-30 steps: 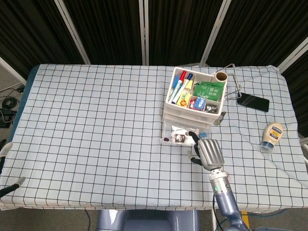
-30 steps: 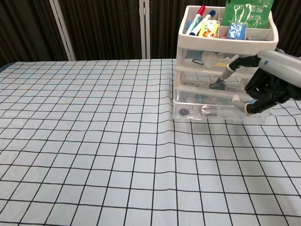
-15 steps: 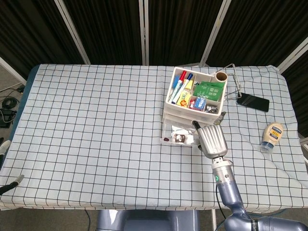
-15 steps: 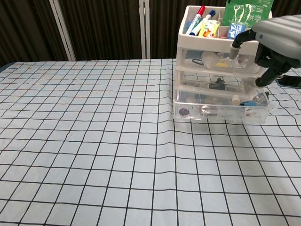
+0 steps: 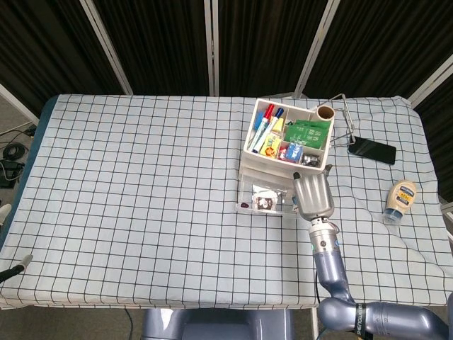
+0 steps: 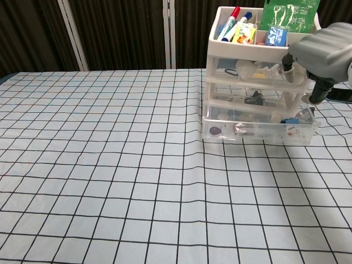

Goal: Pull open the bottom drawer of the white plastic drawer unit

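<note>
The white plastic drawer unit [image 5: 285, 159] stands on the checked table [image 5: 141, 212] toward the far right part, its drawer fronts facing the near edge. Its top tray holds markers [image 6: 229, 23] and a green packet [image 6: 285, 13]. The bottom drawer [image 6: 258, 130] is pulled out toward the near edge, its front standing clear of the 2 drawers above; its long axis runs left to right, parallel to the near edge, and small items lie inside it.

The right hand [image 5: 313, 196] hangs above the right end of the open drawer, raised off it, back uppermost, fingers [image 6: 318, 93] pointing nearly level, forward at the unit's right end. It holds nothing; the fingers look loosely apart.

The left hand's fingertips are visible at the left edge of the head view.

A black phone [image 5: 371, 149] and a squeeze bottle [image 5: 400, 199] lie near the right edge.
</note>
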`<state>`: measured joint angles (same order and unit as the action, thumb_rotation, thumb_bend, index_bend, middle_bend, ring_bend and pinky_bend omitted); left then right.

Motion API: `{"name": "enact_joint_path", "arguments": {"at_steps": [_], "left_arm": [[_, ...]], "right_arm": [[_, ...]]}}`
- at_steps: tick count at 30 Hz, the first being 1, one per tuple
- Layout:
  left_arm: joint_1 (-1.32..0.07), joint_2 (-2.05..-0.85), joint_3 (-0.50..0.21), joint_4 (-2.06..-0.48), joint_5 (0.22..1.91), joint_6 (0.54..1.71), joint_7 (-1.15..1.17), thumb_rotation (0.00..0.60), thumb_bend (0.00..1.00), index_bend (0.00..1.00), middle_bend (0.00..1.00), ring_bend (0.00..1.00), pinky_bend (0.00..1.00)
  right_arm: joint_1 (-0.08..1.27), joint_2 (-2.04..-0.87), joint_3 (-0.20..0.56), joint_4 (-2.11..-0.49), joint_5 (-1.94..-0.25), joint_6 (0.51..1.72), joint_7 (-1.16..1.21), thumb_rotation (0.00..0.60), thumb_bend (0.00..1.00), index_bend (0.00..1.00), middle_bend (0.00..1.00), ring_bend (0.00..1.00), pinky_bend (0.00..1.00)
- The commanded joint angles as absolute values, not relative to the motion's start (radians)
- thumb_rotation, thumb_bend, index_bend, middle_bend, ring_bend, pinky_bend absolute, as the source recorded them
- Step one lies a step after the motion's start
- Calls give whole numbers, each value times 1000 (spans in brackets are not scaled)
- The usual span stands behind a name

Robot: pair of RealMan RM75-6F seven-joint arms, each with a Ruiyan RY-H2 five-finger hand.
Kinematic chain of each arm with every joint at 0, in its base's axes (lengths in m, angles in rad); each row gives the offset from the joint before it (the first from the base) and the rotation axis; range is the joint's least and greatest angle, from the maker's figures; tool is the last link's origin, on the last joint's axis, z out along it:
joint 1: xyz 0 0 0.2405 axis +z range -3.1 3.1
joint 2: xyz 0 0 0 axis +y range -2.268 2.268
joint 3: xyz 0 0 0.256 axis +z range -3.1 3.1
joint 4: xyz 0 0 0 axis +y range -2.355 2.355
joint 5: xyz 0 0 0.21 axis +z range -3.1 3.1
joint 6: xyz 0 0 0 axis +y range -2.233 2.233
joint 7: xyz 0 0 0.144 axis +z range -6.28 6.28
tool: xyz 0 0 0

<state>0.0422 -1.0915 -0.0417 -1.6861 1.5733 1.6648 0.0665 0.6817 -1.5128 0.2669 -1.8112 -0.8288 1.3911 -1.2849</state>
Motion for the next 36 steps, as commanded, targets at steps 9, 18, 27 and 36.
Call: {"name": "enact_joint_path", "arguments": {"at_steps": [9,18,27,36], "left_arm": [[42,-1087,-38,-1689,1575,1662,63,600,20,0,0,0,0],[44,-1080,-37,-1692,1573,1663,52,600,20,0,0,0,0],[42,-1070,-43,-1689,1557,1656,19,600,19,0,0,0,0],[36,-1062,-48,-1686,1541,1640,-3,600,20,0,0,0,0]], "right_arm": [[731,-1550,246,-1869,-735,1443,-1350,600,190,490,1000,1000,924],[784,-1567,296,-1878,-600,1472,-1393,600,185,491,1000,1000,925],[847,-1577,352,-1859,-425,1510,-1448,600,184,489,1000,1000,925],[896,-1620,342,-1809,-377,1538,-1443,600,183,507,1000,1000,925]]}}
